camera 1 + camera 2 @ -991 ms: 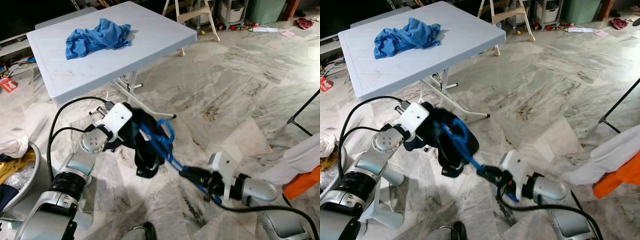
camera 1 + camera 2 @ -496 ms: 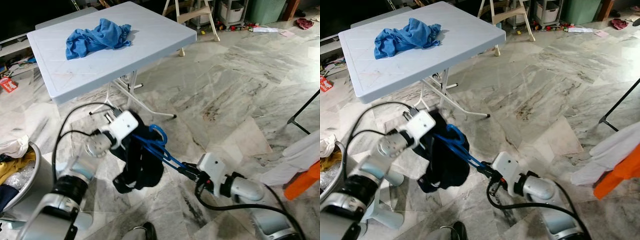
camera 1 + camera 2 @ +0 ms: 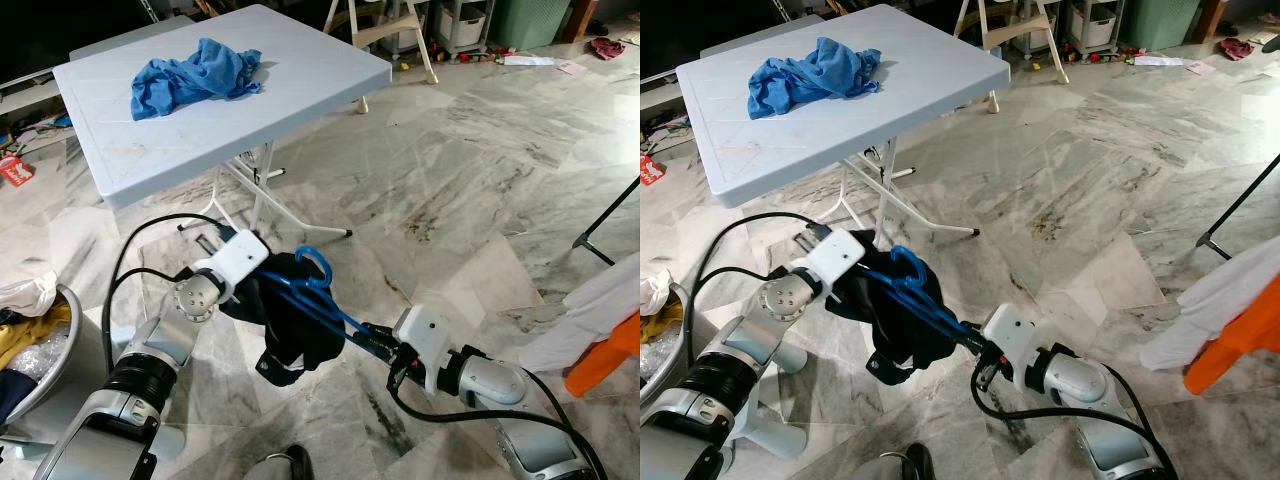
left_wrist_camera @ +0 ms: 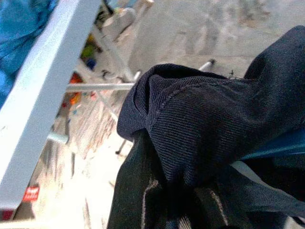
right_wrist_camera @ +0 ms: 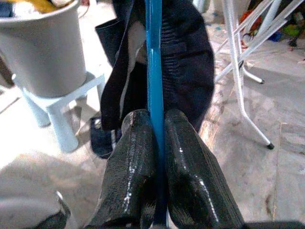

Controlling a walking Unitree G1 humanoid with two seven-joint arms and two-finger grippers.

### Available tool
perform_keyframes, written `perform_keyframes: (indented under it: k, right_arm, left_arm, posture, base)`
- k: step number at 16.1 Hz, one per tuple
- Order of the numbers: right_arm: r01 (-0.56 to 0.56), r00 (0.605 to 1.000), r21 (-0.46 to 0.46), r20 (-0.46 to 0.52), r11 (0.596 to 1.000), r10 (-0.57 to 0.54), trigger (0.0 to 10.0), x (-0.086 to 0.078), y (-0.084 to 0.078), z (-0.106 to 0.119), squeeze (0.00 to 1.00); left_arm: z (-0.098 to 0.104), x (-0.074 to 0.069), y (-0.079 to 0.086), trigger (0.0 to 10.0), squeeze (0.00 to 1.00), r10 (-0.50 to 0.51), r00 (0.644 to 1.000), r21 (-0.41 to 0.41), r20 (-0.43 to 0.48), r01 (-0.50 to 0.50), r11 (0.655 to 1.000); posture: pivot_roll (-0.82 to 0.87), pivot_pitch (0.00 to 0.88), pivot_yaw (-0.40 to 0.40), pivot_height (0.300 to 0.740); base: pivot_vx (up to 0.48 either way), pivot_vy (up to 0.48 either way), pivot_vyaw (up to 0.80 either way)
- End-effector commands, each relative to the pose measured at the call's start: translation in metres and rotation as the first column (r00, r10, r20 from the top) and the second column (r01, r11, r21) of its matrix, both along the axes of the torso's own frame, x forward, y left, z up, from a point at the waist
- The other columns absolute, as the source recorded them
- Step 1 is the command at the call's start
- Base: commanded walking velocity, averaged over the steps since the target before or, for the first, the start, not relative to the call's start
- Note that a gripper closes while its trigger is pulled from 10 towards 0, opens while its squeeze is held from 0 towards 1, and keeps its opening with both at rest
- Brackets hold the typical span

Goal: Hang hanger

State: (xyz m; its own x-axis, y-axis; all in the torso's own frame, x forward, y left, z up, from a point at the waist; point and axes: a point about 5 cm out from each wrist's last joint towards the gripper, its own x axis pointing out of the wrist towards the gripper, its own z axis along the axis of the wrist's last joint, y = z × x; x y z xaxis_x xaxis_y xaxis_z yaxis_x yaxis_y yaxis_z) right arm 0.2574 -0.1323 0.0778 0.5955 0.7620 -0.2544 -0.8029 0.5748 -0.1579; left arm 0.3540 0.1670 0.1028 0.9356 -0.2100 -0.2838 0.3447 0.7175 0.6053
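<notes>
Table (image 3: 300, 75) at back, blue cloth (image 3: 195, 72) on top. Dark garment (image 3: 290, 325) draped over blue hanger (image 3: 318, 300), mid-air above marble floor (image 3: 450, 190), between both arms. Right tool (image 5: 156, 143) clenched on hanger's bar. Left tool (image 3: 262, 285) buried in garment; grip cannot be told.

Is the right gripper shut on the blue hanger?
Yes, the right gripper has both fingers pressed against the blue hanger.
</notes>
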Motion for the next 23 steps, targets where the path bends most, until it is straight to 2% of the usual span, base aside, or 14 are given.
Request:
perform_keyframes:
  k: [1, 3, 5, 8, 9, 14, 17, 23]
  right_arm:
    - [-0.021, 0.997, 0.057, 0.073, 0.998, 0.017, 10.0, 0.002, 0.007, 0.015, 0.00]
    - [-0.027, 0.997, 0.076, 0.074, 0.997, 0.021, 10.0, 0.001, 0.010, 0.017, 0.00]
    - [-0.030, 0.997, 0.097, 0.076, 0.995, 0.023, 10.0, 0.002, 0.012, 0.019, 0.00]
    - [-0.050, 0.997, 0.149, 0.069, 0.988, 0.040, 10.0, 0.003, 0.019, 0.023, 0.00]
    - [-0.057, 0.996, 0.143, 0.075, 0.988, 0.046, 10.0, 0.005, 0.022, 0.023, 0.00]
    - [-0.033, 0.994, 0.182, 0.107, 0.983, 0.014, 10.0, 0.012, 0.039, 0.025, 0.00]
    - [0.001, 0.991, 0.207, 0.129, 0.978, -0.028, 10.0, 0.015, 0.044, 0.028, 0.00]
    - [0.076, 0.981, 0.219, 0.160, 0.973, -0.113, 10.0, 0.022, 0.037, 0.030, 0.00]
  left_arm:
    - [-0.010, -0.007, 0.002, 10.0, 0.00, 0.042, 0.999, -0.065, -0.030, -0.044, 0.997]
    - [-0.024, -0.016, -0.009, 10.0, 0.00, 0.024, 0.997, -0.123, -0.073, -0.033, 0.992]
    - [-0.026, -0.018, -0.019, 10.0, 0.00, 0.022, 0.996, -0.150, -0.081, -0.034, 0.988]
    - [-0.022, -0.020, -0.038, 10.0, 0.00, -0.037, 0.996, -0.205, -0.078, 0.021, 0.979]
    - [-0.020, -0.019, -0.043, 10.0, 0.00, -0.044, 0.996, -0.207, -0.082, 0.026, 0.978]
    - [-0.005, -0.024, -0.069, 10.0, 0.00, -0.083, 0.993, -0.322, -0.090, 0.050, 0.945]
    - [-0.004, -0.027, -0.073, 10.0, 0.00, -0.076, 0.992, -0.347, -0.103, 0.036, 0.937]
    - [-0.002, -0.025, -0.066, 10.0, 0.00, -0.055, 0.992, -0.334, -0.115, 0.013, 0.943]
  posture:
    - [-0.13, 0.080, 0.153, 0.740]
    - [-0.13, 0.077, 0.152, 0.740]
    - [-0.13, 0.076, 0.147, 0.740]
    - [-0.13, 0.078, 0.141, 0.740]
    - [-0.13, 0.079, 0.140, 0.740]
    - [-0.13, 0.081, 0.143, 0.740]
    - [-0.12, 0.082, 0.144, 0.740]
    - [-0.13, 0.085, 0.150, 0.740]
  base:
    - [0.000, 0.000, 0.00]
    - [0.000, 0.000, 0.00]
    - [0.000, 0.000, 0.00]
    - [0.000, 0.000, 0.00]
    - [0.000, 0.000, 0.00]
    - [0.000, 0.000, 0.00]
    - [0.000, 0.000, 0.00]
    - [0.000, 0.000, 0.00]
